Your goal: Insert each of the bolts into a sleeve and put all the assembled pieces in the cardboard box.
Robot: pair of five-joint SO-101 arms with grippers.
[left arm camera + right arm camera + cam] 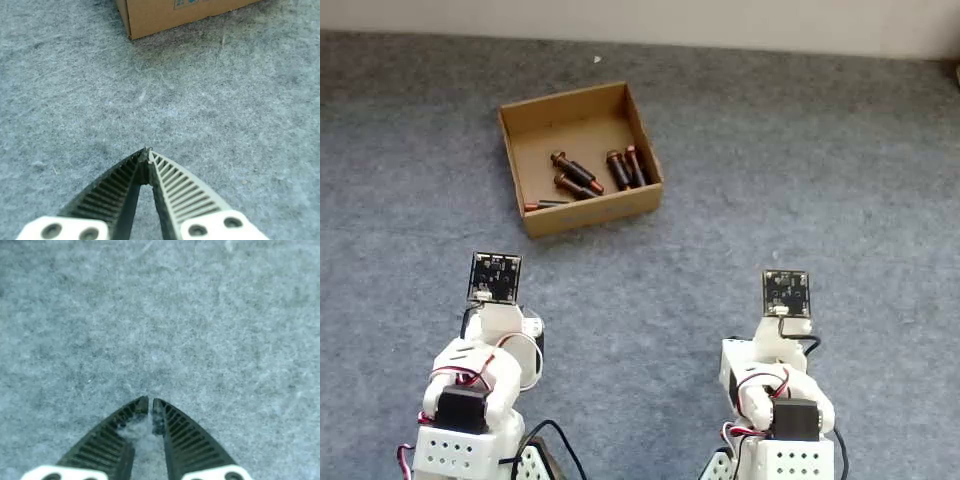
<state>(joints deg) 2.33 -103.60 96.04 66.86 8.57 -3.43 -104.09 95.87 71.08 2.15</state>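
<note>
The cardboard box (pixel 516 141) sits at the back left of the grey carpet, and its corner (pixel 150 17) shows ahead of my left arm. Inside lie several copper-coloured bolts in dark sleeves (pixel 578 175), plus a pair (pixel 627 168) by the right wall. My left gripper (pixel 147 152) is shut with nothing in it, low over the carpet a little in front of the box. My right gripper (pixel 150 406) is also shut and empty, over bare carpet at the front right. Both arms (pixel 480 380) (pixel 775 400) are folded back near the front edge.
Grey carpet (pixel 800 180) covers the whole table. A pale wall strip (pixel 720 20) runs along the back edge.
</note>
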